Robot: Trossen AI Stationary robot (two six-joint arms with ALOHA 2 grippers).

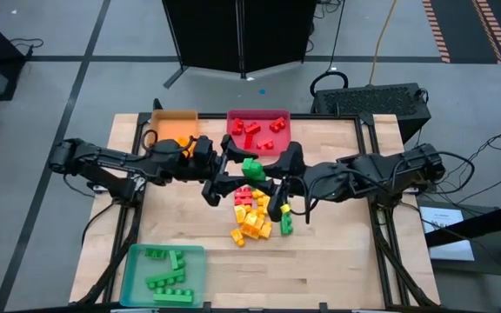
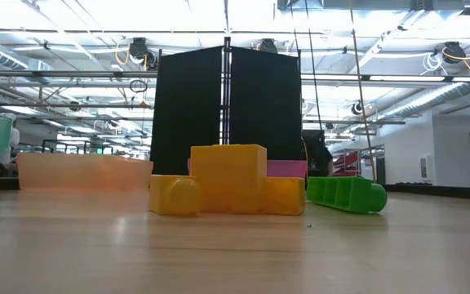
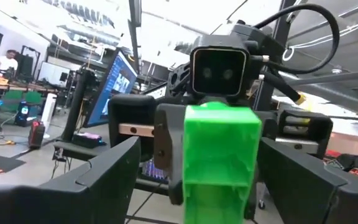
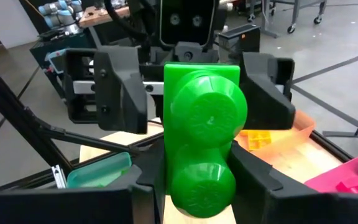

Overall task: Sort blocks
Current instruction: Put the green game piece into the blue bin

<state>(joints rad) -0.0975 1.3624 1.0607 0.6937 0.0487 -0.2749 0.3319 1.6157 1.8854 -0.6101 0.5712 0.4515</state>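
A short green block (image 1: 250,165) hangs in the air over the middle of the table, between the two arms. My right gripper (image 4: 201,186) comes from the table's right and is shut on it. My left gripper (image 3: 210,180) faces it from the left and is open. Its fingers (image 3: 104,174) stand wide on either side of the block without touching. A pile of yellow, red and green blocks (image 1: 255,217) lies on the table below. Red blocks sit in the red tray (image 1: 278,116) and green ones in the teal tray (image 1: 194,261). My right gripper pinches the green block by its two opposite side walls (image 4: 173,180), one finger (image 4: 148,186) on each. The fingers reach in level from the table's right. The block is lifted clear of the table, with its studs (image 4: 207,118) turned toward my right wrist and its hollow underside (image 3: 219,162) toward the left gripper.
The orange tray (image 1: 177,126) and the red tray stand along the far edge, the teal tray at the near left corner. In the low view, yellow blocks (image 2: 227,184) and a green block (image 2: 345,194) rest on the wood. Bare wood lies at the near right.
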